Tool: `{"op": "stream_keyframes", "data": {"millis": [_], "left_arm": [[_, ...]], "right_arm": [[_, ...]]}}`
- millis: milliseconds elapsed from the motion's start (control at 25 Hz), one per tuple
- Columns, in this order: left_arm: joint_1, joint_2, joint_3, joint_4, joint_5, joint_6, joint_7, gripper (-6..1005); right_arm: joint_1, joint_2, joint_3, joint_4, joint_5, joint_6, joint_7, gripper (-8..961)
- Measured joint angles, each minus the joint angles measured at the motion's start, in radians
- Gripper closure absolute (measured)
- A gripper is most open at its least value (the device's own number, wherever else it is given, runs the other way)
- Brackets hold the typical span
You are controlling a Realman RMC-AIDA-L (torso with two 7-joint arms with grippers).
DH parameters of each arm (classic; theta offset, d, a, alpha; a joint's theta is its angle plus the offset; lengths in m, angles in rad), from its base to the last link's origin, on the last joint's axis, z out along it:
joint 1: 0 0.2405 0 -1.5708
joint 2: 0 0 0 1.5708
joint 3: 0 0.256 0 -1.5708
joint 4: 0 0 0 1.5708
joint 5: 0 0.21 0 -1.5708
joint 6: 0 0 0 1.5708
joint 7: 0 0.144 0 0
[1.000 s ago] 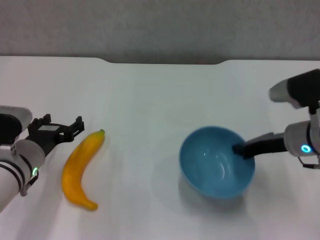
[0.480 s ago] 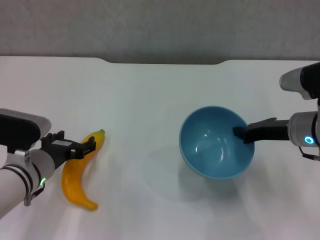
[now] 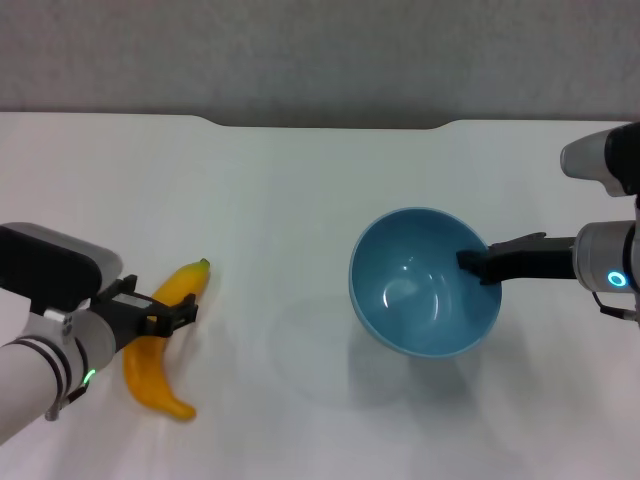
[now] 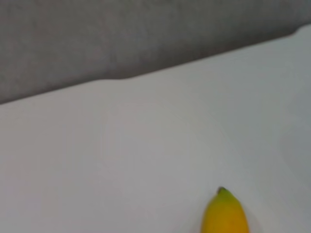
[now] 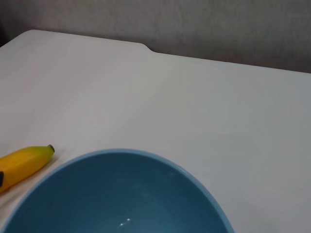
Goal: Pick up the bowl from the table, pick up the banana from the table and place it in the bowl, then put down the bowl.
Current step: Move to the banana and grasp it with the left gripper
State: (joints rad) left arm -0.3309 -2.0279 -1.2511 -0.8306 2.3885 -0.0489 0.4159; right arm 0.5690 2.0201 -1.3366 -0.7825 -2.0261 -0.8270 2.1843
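My right fingers (image 3: 472,262) grip the bowl (image 3: 425,283), now lifted off the desk (image 3: 300,180). My left fingers (image 3: 165,312), open, now straddle the banana (image 3: 160,340), lower left; closing comes next.

Grey textured wall (image 3: 320,50) beyond the far edge of the work surface

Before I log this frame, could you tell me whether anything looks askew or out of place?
Only the bowl: the right end effector holds it by its rim, tilted. The banana lies intact on the table.
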Motion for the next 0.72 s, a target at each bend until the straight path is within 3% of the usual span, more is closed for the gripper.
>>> {"op": "stream_keyframes", "data": {"millis": [720], "left_arm": [[-0.014,-0.001,-0.027,0.042,-0.007,-0.028,0.018,106]], "right_arm": [[-0.009,-0.001,0.001,-0.011,-0.001,-0.012,-0.002,923]]}}
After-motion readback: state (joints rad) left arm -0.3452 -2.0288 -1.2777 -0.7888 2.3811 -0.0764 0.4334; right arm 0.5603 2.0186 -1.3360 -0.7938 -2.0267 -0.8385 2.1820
